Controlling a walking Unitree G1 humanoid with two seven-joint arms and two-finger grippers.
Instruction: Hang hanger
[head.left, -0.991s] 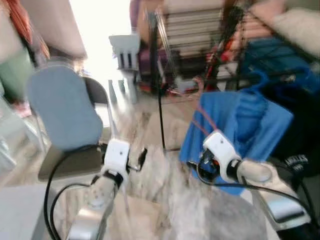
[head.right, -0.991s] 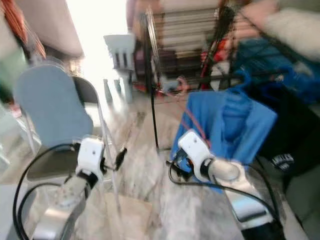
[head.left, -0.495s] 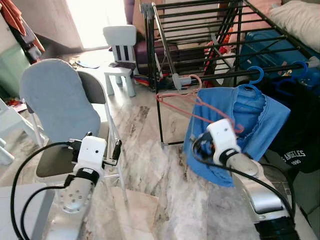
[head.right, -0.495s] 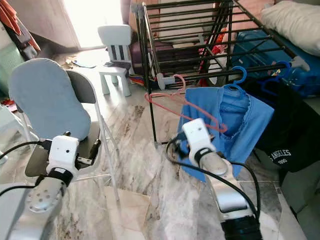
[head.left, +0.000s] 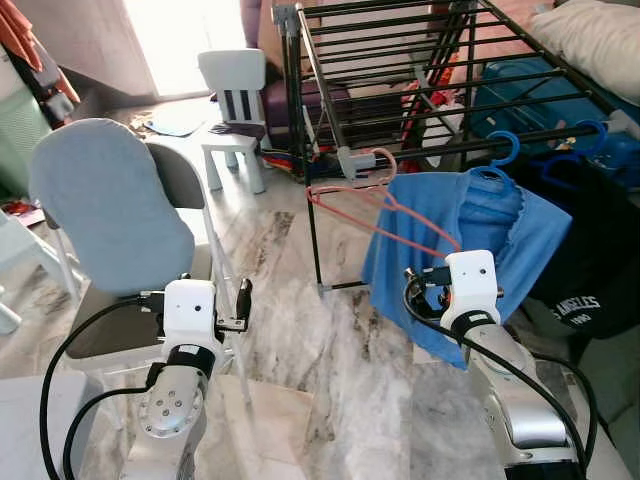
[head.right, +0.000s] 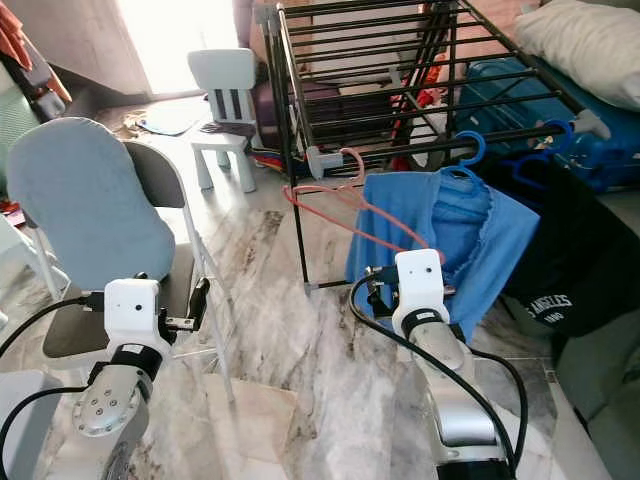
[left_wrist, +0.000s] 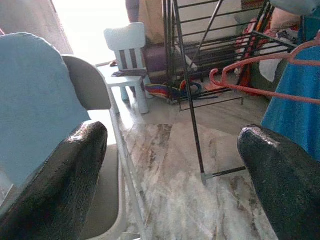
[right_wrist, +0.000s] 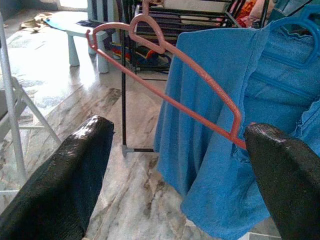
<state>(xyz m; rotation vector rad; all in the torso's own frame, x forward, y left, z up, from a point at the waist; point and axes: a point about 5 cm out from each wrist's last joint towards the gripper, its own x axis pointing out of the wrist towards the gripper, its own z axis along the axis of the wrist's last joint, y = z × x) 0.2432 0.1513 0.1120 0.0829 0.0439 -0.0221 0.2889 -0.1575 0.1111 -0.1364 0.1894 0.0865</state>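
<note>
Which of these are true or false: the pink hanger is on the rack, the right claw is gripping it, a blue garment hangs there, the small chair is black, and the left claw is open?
1. The pink hanger has its hook over a bar of the black drying rack. True.
2. The right claw is clamped on the hanger. False: its fingers stand wide apart, with the hanger between them.
3. A blue garment hangs on a blue hanger. True.
4. The small child's chair is black. False: it is white.
5. The left claw is open and holds nothing. True.
</note>
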